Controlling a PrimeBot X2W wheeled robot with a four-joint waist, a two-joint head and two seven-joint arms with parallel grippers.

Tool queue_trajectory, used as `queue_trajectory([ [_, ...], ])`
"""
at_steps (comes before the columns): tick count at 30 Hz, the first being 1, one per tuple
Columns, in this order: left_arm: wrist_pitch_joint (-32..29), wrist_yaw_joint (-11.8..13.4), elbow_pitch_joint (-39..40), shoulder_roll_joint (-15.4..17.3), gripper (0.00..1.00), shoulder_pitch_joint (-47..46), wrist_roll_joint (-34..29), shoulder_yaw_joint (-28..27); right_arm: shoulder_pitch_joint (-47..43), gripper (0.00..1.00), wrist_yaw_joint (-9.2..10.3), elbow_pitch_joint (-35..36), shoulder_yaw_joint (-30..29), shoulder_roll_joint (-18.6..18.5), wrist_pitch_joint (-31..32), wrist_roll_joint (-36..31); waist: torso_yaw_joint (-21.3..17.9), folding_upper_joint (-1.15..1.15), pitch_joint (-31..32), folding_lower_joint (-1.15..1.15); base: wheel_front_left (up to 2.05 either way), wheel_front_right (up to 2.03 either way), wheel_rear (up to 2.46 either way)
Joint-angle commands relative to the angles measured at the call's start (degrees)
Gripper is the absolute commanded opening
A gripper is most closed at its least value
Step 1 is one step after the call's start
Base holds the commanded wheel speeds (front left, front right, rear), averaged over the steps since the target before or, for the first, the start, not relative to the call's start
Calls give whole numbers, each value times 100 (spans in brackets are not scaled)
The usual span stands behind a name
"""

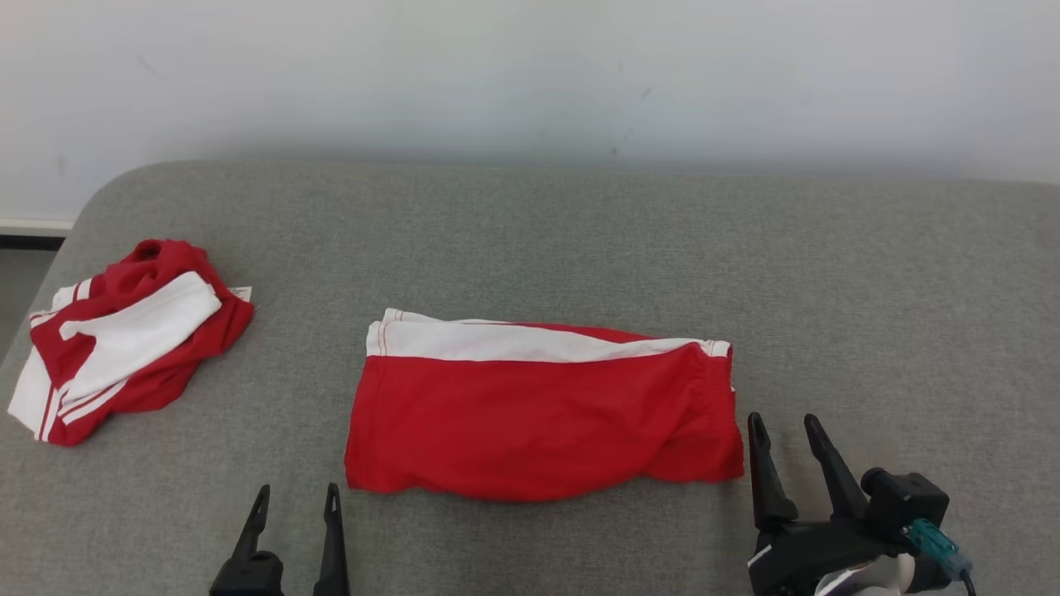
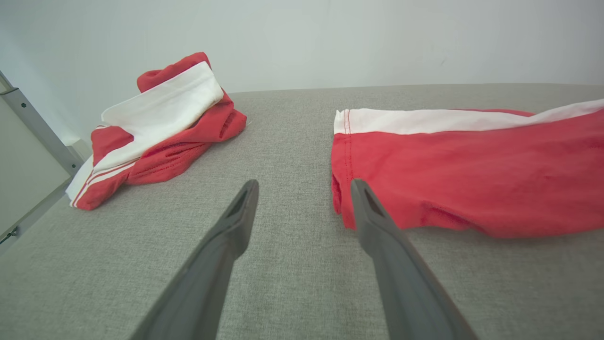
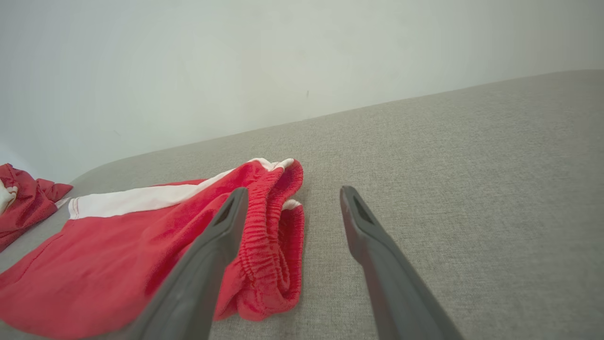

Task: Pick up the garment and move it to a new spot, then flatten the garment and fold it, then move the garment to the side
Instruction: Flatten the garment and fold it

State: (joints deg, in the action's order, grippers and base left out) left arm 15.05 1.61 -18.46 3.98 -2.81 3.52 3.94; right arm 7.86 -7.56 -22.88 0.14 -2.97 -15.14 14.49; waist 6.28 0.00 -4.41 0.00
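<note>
1. The red garment (image 1: 542, 414) lies in the middle of the worktop (image 1: 580, 240), folded into a flat band with its white stripe along the far edge. From its neat shape, the lengthwise fold looks done and a fold of the waistband end is still to come.
2. The left end effector (image 1: 299, 490) sits at the garment's 7 o'clock, fingers spread and gripping nothing. The right end effector (image 1: 782, 418) sits at 4 o'clock, likewise spread and empty, just beside the elastic waistband end.
3. The right one is probably about to grasp the waistband end and fold it over, while the left stays clear.
4. A crumpled red-and-white pile (image 1: 124, 339) rests at the garment's 9 o'clock. Both lie directly on the grey cloth, not inside anything.
</note>
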Motion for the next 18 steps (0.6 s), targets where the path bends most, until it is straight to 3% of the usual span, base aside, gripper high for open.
queue_trajectory([
  [1,19,-16,-21,-30,100,-81,-5,26,123,100,12,-101,13,9,0,-37,160,0,-144,0,0,0,0],
  [18,19,-157,-119,-110,100,-234,58,175,893,100,13,-1911,-170,3,11,-51,565,0,-450,0,0,0,0],
])
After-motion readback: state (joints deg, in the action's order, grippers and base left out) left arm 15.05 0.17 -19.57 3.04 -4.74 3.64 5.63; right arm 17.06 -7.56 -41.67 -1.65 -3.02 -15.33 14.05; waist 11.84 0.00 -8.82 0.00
